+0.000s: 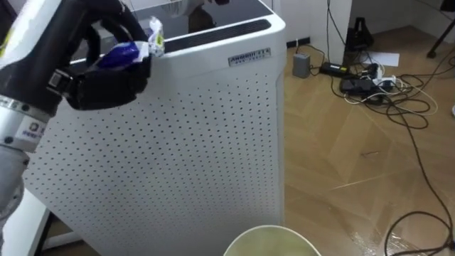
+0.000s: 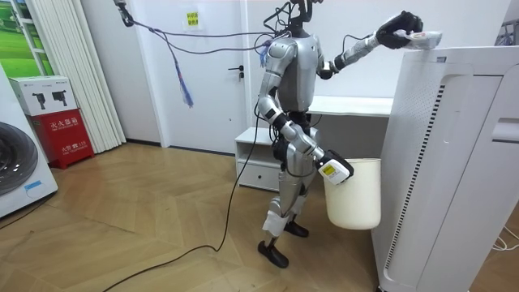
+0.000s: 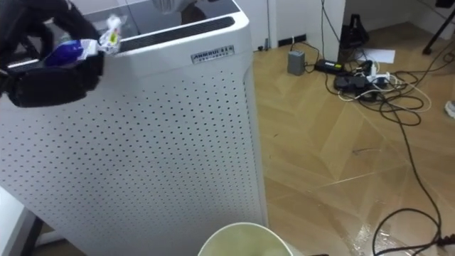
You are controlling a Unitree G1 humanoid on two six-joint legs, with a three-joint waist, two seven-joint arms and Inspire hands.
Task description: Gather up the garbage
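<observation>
Nearest, at the foot of the air purifier [image 1: 178, 156], the rim of a cream bin [image 1: 274, 240] is seen, its mouth turned upward. In the room view the bin is shown hanging clear of the floor against the purifier's perforated face, with the right hand [image 2: 334, 171] set at its rim. That hand is closed on the rim.

Higher, at the purifier's top edge toward its left corner, the left hand [image 1: 106, 78] is seen curled round a blue-and-white wrapper [image 1: 126, 52]. The wrapper's long axis is laid roughly along the purifier's top edge. Its blue end is buried in the hand and its crumpled white end points out toward the dark vent slot. The wrapper is lifted clear of the top.

The coming move is judged to turn on one relation. The held wrapper lies high above the bin's mouth and to its left, with the purifier's whole face between them. A lowering of the left arm down and rightward, or a raising of the bin, would therefore be called for.

Beyond the purifier, on the wooden floor [image 1: 341, 163], a small grey box [image 1: 301, 65] and a tangle of cables [image 1: 377, 89] are seen.
</observation>
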